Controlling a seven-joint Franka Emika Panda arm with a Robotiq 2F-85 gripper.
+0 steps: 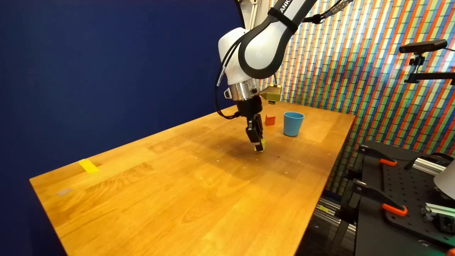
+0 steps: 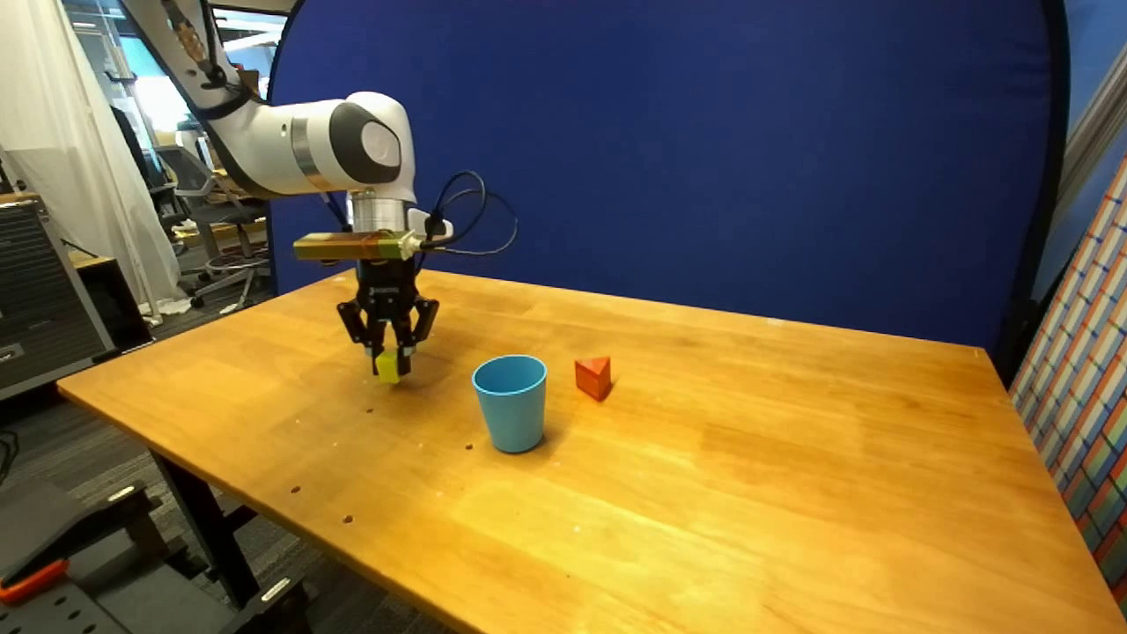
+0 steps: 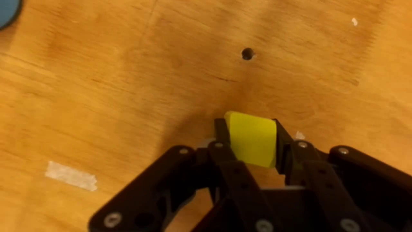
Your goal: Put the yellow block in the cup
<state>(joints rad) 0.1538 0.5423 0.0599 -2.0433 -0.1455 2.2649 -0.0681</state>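
Wrist view: my black claw [image 3: 253, 137] grips the yellow cubic block [image 3: 253, 140]. The tapered blue cup [image 2: 513, 423] stands mouth-up, long axis vertical.

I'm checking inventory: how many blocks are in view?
2: the yellow block, gripped by the tool, and the red block, on the table near the cup. The cup's inner bottom is hidden, so another could be inside.

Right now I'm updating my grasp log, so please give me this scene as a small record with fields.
gripper: closed on the yellow block from two sides
yellow block lifted: cannot tell
blue cup: upright on the table, apart from the gripper
red block: on the table, apart from the blue cup
task: yellow block not yet in the blue cup
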